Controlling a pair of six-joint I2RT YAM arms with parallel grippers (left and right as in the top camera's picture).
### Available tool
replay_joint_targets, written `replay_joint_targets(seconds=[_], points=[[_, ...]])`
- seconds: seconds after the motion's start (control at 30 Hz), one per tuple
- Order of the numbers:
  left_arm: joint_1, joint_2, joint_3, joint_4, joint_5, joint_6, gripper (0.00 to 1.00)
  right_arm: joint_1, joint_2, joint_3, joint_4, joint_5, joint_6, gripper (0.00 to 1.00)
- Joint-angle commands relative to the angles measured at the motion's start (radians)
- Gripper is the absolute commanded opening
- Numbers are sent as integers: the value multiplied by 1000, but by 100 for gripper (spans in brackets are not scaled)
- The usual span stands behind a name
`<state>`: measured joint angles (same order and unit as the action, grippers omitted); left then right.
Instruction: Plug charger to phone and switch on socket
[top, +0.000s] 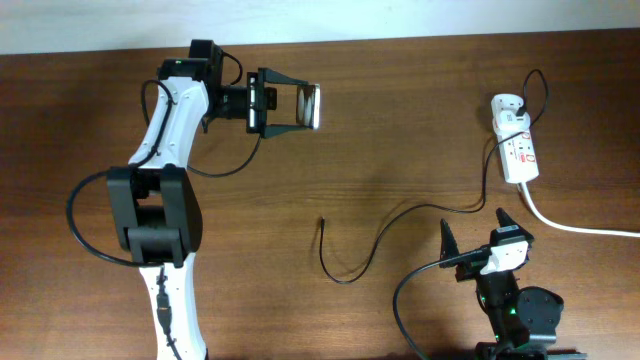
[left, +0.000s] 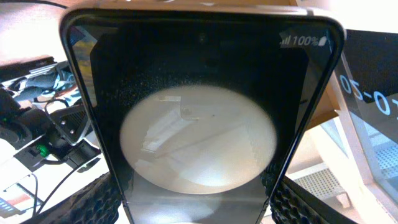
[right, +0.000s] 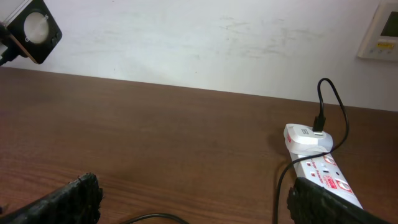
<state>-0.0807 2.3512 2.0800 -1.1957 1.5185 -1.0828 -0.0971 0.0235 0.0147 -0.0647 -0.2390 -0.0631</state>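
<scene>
Your left fingers (left: 93, 202) clamp the phone (top: 310, 106); right fingers (top: 447, 240) gape, empty. Charger tip (top: 321, 222) lies on bench (top: 400, 130) to their left, farther from the left pair.

Dark brown wood-grain surface (top: 380, 130), matte finish. White wall (right: 186, 37) rises behind its far edge, faintly scuffed. Beige wall panel (right: 376, 37) with small greenish display, mounted toward the far right corner.

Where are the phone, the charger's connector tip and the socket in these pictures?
phone (top: 310, 106), overhead view, on the middle of its visible face.
charger (top: 321, 223), overhead view, on its free connector tip, lying on the table.
socket (top: 520, 155), overhead view, on the middle of its white body.
</scene>
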Motion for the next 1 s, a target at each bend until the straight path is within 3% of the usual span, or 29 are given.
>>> replay_joint_targets(seconds=[0.0, 0.97], points=[[10, 8, 29, -2, 56, -31, 0, 6, -5, 0, -14, 8, 5, 99], [25, 8, 29, -1, 56, -22, 0, 6, -5, 0, -13, 8, 5, 99]])
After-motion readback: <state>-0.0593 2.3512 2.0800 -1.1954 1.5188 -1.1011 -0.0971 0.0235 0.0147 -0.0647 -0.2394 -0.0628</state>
